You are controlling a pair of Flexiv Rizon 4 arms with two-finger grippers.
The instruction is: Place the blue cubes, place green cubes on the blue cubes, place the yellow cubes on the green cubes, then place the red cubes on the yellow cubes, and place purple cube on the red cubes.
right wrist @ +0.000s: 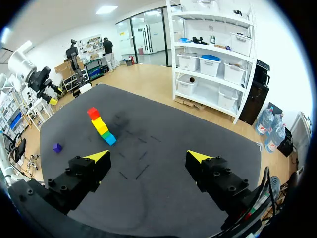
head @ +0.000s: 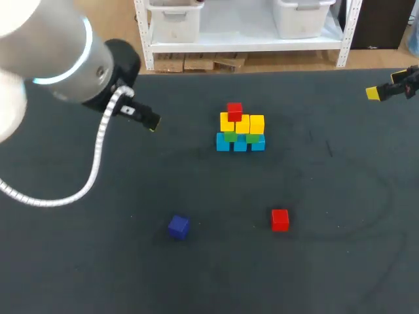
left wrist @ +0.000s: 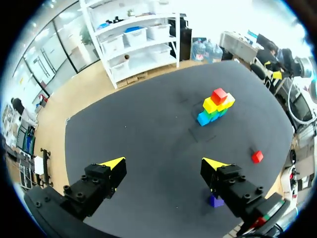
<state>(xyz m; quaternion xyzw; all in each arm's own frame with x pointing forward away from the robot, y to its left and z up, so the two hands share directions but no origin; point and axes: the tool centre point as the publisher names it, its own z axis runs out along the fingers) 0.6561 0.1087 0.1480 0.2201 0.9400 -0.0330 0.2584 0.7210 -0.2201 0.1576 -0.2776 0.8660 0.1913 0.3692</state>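
A stack stands mid-table: blue cubes at the bottom, green cubes on them, yellow cubes above, and one red cube on top at its left end. A second red cube and a purple cube lie loose near the front. My left gripper hangs open and empty left of the stack, and from its wrist I see the stack, the loose red cube and the purple cube. My right gripper is open and empty at the far right edge.
The table is a dark mat with faint scuff marks. My left arm's large grey body and its white cable hang over the table's left part. In the right wrist view the open gripper faces the distant stack and purple cube.
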